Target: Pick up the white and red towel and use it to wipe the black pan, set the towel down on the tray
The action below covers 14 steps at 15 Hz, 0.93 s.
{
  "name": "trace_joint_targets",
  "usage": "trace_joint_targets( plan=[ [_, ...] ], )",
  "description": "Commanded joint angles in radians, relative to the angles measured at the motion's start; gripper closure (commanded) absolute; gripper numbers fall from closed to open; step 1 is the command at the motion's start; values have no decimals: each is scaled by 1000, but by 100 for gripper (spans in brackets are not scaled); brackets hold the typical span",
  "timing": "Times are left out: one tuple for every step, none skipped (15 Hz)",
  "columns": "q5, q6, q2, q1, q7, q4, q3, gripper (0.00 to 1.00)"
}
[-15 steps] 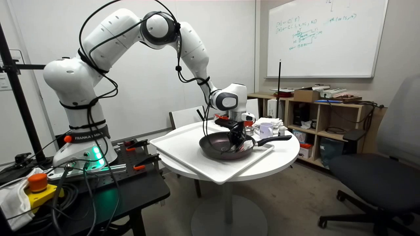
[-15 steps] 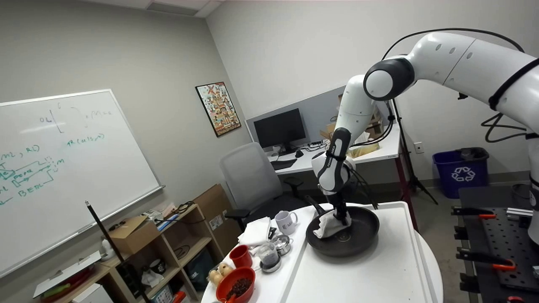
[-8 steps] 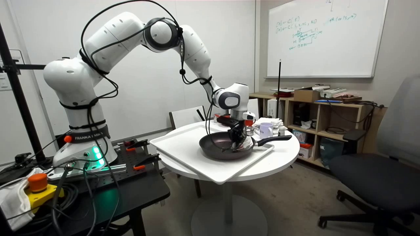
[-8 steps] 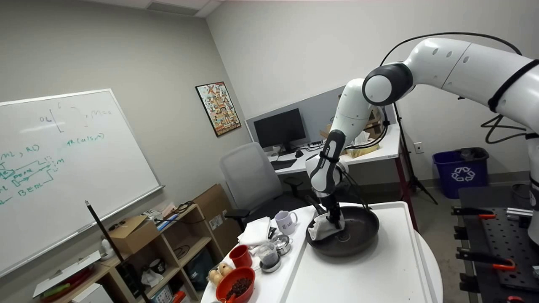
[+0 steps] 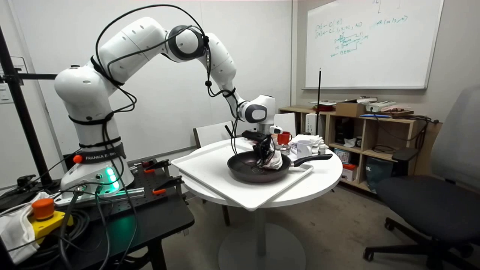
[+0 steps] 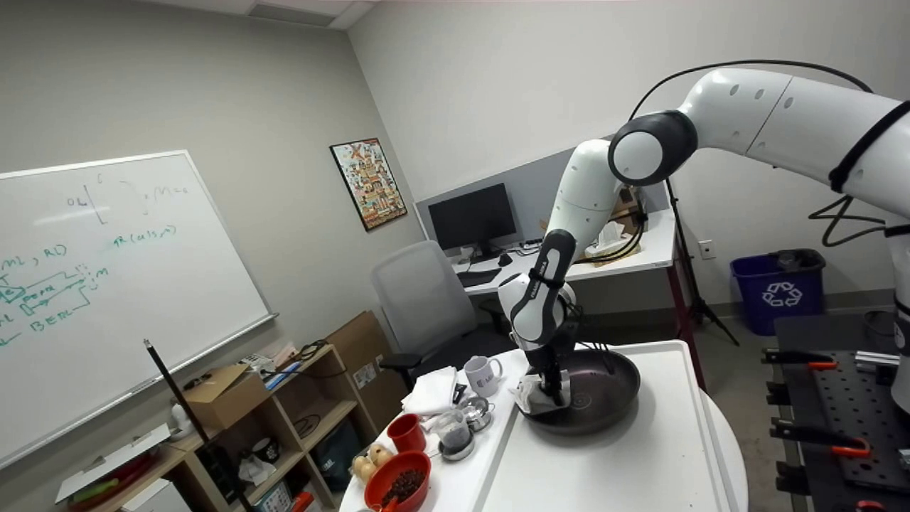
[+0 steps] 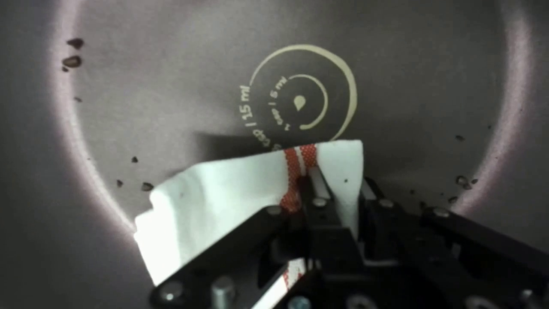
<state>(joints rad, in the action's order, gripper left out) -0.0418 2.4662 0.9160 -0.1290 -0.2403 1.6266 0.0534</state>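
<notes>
Towel [image 7: 227,195] — in gripper [image 7: 343,184]; pan [image 6: 606,402] beneath

Wrist view: I read "15 ml" and "5 ml" on the black pan [image 7: 296,86], outer ring and inner. Robot arm [image 5: 131,41]: "FRANKA" at the base, next word blurred. Blue bin [image 6: 777,295]: recycling sign. Lettering on the lilac mug [image 6: 482,377] and green handwriting on the whiteboard [image 5: 373,45] I can't make out reliably.

A red mug [image 6: 409,439] stands near a red bowl [image 6: 404,462].
</notes>
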Motion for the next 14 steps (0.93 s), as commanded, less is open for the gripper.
trace_joint_targets(
  plan=[
    [-13,8,22,28,-49,51,27,96],
    [-17,18,8,31,-64,77,30,96],
    [-19,36,-15,33,-73,113,33,96],
    [-19,52,-35,35,-76,142,35,96],
    [-17,80,-68,33,-83,187,40,96],
    [-17,110,-98,32,-87,233,45,96],
    [-19,147,-128,32,-90,281,48,96],
    [-21,195,-165,32,-91,340,52,96],
    [-26,240,-193,36,-89,391,54,96],
    [-32,301,-227,43,-82,450,55,96],
    [-39,361,-256,48,-74,503,56,96],
    [-51,434,-286,61,-61,557,51,96],
    [-61,495,-319,71,-53,614,49,96],
    [-71,552,-348,85,-42,661,43,96]
  ],
)
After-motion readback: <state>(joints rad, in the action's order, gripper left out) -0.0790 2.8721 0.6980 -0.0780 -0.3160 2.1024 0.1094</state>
